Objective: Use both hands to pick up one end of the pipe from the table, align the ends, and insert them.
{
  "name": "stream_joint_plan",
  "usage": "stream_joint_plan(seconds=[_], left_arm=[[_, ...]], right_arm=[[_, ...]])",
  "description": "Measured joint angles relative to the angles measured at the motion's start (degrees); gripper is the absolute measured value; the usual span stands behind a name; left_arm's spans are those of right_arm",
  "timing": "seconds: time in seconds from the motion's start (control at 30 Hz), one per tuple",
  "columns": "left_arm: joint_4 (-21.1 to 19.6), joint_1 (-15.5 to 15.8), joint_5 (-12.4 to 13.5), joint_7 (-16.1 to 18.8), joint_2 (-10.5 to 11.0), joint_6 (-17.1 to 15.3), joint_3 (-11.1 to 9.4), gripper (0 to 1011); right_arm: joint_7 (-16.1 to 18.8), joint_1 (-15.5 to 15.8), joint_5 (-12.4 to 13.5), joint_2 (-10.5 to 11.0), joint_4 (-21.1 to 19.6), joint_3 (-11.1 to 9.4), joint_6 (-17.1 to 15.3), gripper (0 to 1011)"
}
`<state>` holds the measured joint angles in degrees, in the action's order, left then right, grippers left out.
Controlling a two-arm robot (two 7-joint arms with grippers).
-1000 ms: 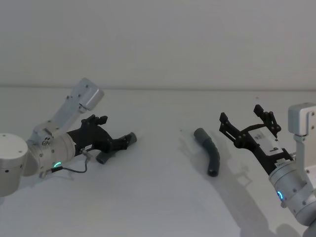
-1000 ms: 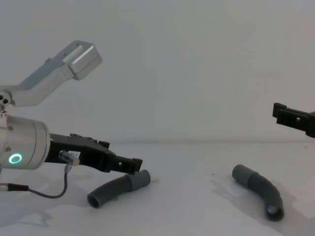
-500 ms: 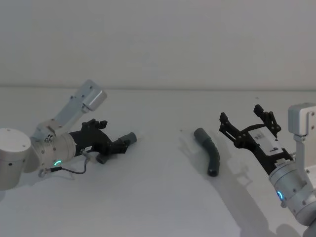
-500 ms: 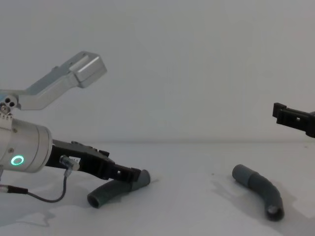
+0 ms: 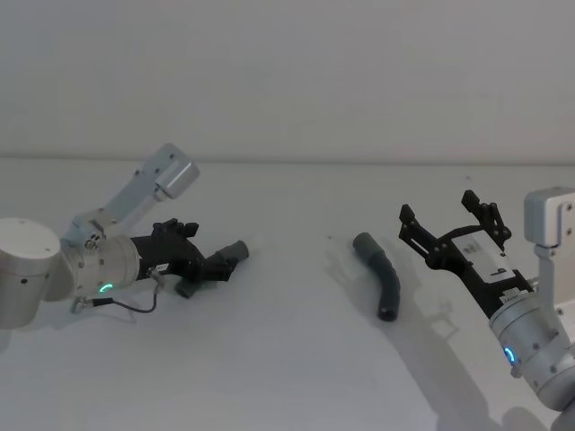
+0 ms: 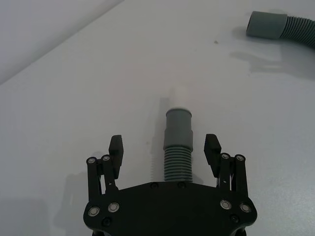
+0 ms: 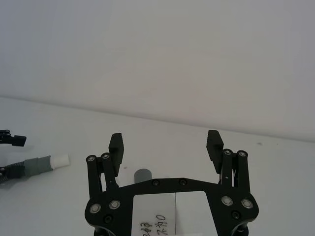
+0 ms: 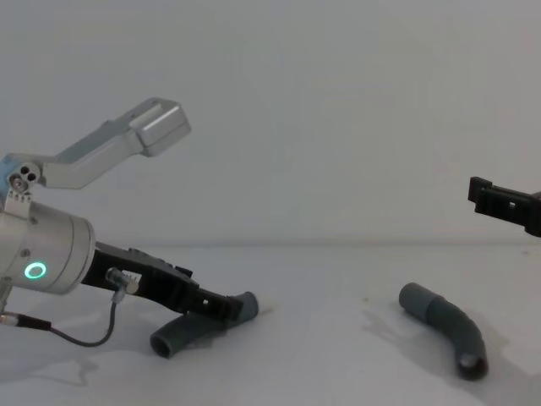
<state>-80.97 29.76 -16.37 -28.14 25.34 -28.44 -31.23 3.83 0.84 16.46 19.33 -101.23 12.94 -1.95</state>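
Two curved dark-grey pipe pieces lie on the white table (image 5: 287,359). The left piece (image 5: 235,251) (image 8: 179,332) points its cuff with a white tip (image 6: 180,93) away from my left gripper (image 5: 225,262) (image 8: 224,310). That gripper is low at the table and open, its jaws on either side of the ribbed part (image 6: 177,152) just behind the cuff, with a gap on both sides. The right piece (image 5: 384,278) (image 8: 446,326) lies free, plain cuff toward the far side. My right gripper (image 5: 437,206) (image 7: 165,139) hovers open to its right, above the table, holding nothing.
A pale wall (image 5: 287,81) rises behind the table's far edge. A thin black cable (image 8: 84,334) loops under the left wrist. Bare table lies between the two pieces.
My left gripper has dropped lower and tilted down, so its open jaws now straddle the left piece near the cuff. The right arm and both pieces stayed put.
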Motion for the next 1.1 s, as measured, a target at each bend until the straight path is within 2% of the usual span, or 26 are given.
stream_joint_plan(seconds=[0.43, 0.87, 1.1], left_arm=[[2.93, 1.87, -0.17, -2.38, -0.34, -0.33, -1.53, 1001], [4.48, 2.69, -0.86, -2.88, -0.72, 0.01, -2.13, 1001], [4.81, 2.88, -1.12, -2.90, -0.85, 0.38, -2.18, 890]], right_arm=[[0.00, 0.00, 0.00, 0.00, 0.00, 0.00, 0.00, 1001], [0.00, 0.00, 0.00, 0.00, 0.00, 0.00, 0.00, 1001], [0.00, 0.00, 0.00, 0.00, 0.00, 0.00, 0.00, 1001]])
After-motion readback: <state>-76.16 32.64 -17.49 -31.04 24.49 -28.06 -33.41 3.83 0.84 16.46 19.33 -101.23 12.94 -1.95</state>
